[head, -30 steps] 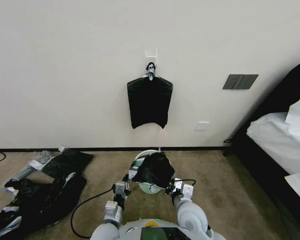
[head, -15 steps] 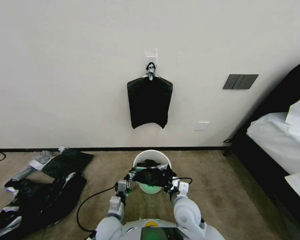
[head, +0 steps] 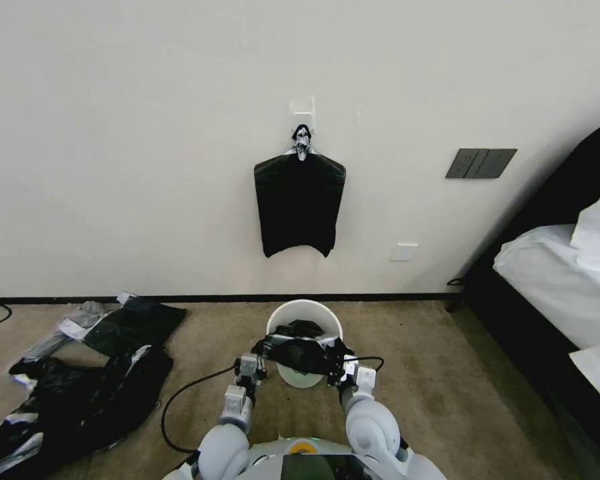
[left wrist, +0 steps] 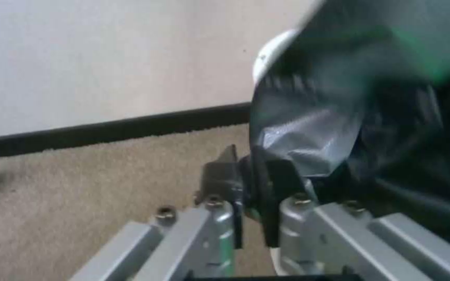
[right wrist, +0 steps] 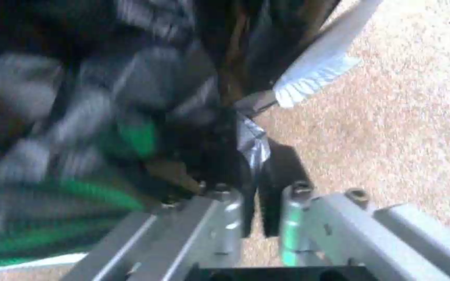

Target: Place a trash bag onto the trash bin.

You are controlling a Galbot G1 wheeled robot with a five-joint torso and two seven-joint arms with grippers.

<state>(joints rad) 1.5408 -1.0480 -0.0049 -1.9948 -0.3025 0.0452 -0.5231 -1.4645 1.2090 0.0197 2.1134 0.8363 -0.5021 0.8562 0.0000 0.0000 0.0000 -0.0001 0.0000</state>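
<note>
A black bundle (head: pixel 299 211) hangs flat on the far wall, and a heap of black and grey plastic sheets (head: pixel 73 393) lies on the carpet to the left. The trash bin (head: pixel 305 313) stands on the carpet near the wall, in front of the robot. The trash bag (head: pixel 301 350) is draped across its near rim, stretched between the two grippers. The left gripper (head: pixel 255 357) is clamped on the bag's left edge and the right gripper (head: pixel 341 366) on its right edge.
</note>
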